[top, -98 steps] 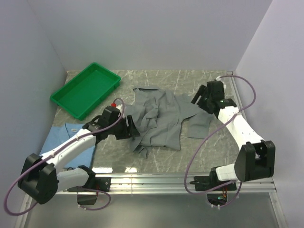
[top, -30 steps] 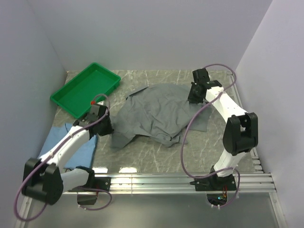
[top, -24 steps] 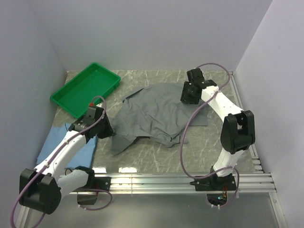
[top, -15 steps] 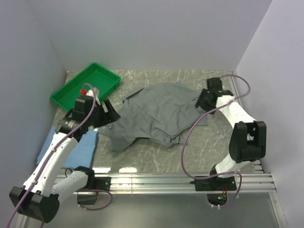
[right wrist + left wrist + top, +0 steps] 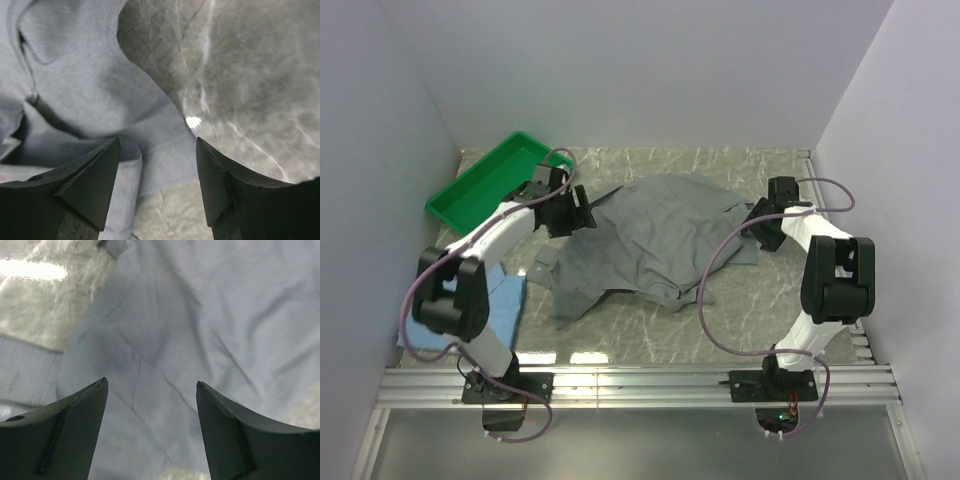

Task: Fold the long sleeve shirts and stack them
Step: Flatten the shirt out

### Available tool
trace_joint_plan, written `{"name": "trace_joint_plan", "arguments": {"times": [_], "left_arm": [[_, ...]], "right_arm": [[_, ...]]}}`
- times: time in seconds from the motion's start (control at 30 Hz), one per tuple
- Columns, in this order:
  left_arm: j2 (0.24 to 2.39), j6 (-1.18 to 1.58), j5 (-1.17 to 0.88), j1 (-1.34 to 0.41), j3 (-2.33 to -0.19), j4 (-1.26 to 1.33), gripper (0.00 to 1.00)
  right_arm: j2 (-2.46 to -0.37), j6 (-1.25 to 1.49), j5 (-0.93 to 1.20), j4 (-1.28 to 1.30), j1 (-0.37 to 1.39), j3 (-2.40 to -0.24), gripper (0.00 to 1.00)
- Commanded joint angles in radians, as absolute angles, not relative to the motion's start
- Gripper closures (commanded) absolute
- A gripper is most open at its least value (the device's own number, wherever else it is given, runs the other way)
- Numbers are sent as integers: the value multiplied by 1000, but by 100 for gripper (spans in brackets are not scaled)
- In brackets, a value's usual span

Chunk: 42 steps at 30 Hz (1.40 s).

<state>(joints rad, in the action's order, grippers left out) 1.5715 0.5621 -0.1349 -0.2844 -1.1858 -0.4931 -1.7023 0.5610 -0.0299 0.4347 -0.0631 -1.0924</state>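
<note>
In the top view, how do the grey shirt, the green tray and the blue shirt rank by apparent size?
1. grey shirt, spread wide.
2. green tray, partly behind the left arm.
3. blue shirt: only a part shows beside the arm, so its true size is unsure.

The grey shirt [image 5: 650,235] is covering the middle of the worktop [image 5: 760,300], leaving bare strips lying open along the near edge and far wall. The green tray [image 5: 470,190] is blocking the far-left corner. The blue shirt [image 5: 506,298], apparently partly hidden behind the left arm [image 5: 500,226], is filling the left side.
</note>
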Motion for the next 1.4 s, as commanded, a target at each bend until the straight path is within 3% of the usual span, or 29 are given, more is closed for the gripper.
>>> {"name": "trace_joint_plan", "arguments": {"times": [0.0,0.2,0.3,0.37,0.4,0.47,0.53,0.8,1.0,1.03,1.07,1.1,1.17,1.2,1.3,1.37], "left_arm": [[1679,541,-149,-282,-1288,-423,23],[1845,566,-149,-293,-1335,-428,25],[1867,603,-155,-293,-1264,-414,29],[1859,627,-161,-293,-1208,-396,32],[1855,640,-169,-293,-1145,-381,33],[1838,655,-169,-293,-1079,-364,39],[1815,675,-182,-290,-977,-335,44],[1683,736,-252,-229,-686,-273,48],[1560,715,-267,-166,-627,-319,49],[1534,706,-268,-163,-627,-325,48],[1523,698,-268,-161,-629,-333,47],[1519,681,-270,-160,-640,-347,46],[1509,663,-275,-158,-656,-363,45],[1509,651,-273,-158,-669,-373,44],[1499,634,-264,-158,-680,-385,44],[1493,627,-259,-158,-680,-387,44]], "right_arm": [[-1741,574,-3,364,-68,-1115,30],[-1812,555,41,365,-67,-1170,30],[-1850,538,46,376,-67,-1212,37],[-1881,529,38,385,-67,-1247,54],[-1893,520,31,394,-67,-1262,69],[-1925,500,12,413,-69,-1311,81],[-1959,471,-32,426,-67,-1348,99],[-1994,376,-287,486,-71,-1617,100],[-1991,364,-284,476,-80,-1738,100],[-1993,361,-237,476,-83,-1755,99],[-1999,359,-156,485,-83,-1762,89],[-2005,359,-109,497,-84,-1772,69],[-2022,376,-11,523,-84,-1758,50],[-2022,377,23,519,-84,-1738,33],[-2005,388,166,454,-116,-1629,23],[-2008,387,259,410,-141,-1577,22]]}}
